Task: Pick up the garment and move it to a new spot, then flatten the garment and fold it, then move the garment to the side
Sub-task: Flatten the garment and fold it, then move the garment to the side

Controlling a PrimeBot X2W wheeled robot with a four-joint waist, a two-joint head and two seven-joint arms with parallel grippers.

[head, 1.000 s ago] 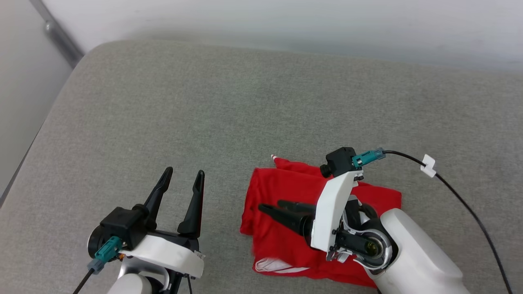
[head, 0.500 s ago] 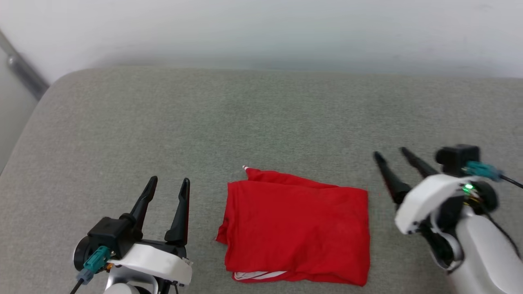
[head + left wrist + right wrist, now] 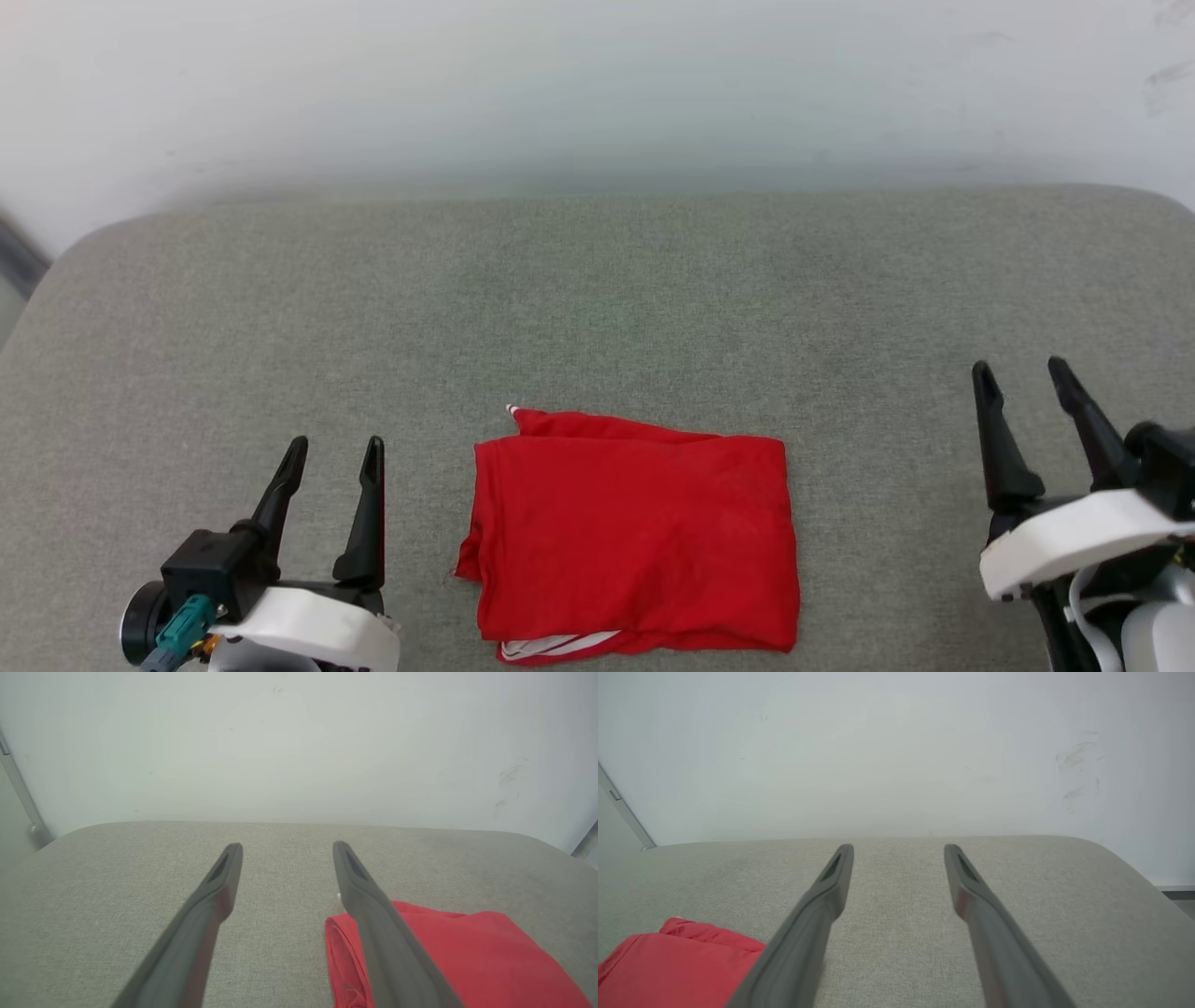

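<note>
Has drawn the right gripper (image 3: 1019, 369), a second ago stretched across the folded garment (image 3: 635, 532), off the red cloth and well clear to the right, fingers pointing forward. Has also swung the head camera rightward.

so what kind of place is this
Probably a plain indoor test room: a grey fabric-covered pad set against a bare white wall, with a folded red shirt lying on it.
</note>
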